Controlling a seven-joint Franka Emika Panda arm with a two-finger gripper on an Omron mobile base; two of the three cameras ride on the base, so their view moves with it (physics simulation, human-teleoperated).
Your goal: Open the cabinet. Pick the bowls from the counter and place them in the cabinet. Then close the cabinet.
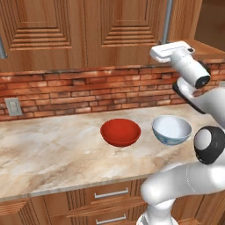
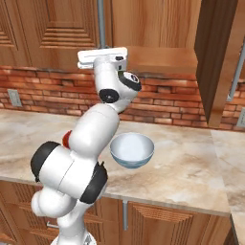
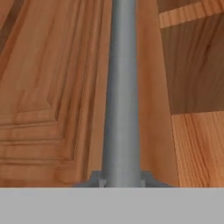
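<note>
Gripping the upright bar handle (image 3: 122,96) of the cabinet (image 1: 127,26), the hand (image 3: 122,183) is clamped on it, with the door edge just right.

two bowls sit on the counter (image 1: 52,154), side by side and apart: one bowl (image 1: 121,132) to the left, the other bowl (image 1: 172,129) to the right. behind them a brick wall (image 1: 79,92) rises from the far edge of the counter, with an outlet (image 1: 13,107) at its left end. the cabinet (image 1: 83,30) hangs above the wall. drawers (image 1: 110,200) lie under the counter's near edge. the gripper (image 3: 122,180) is up at the cabinet's left door, at the foot of its handle (image 3: 122,87), with the open inside of the cabinet to the right.
</note>
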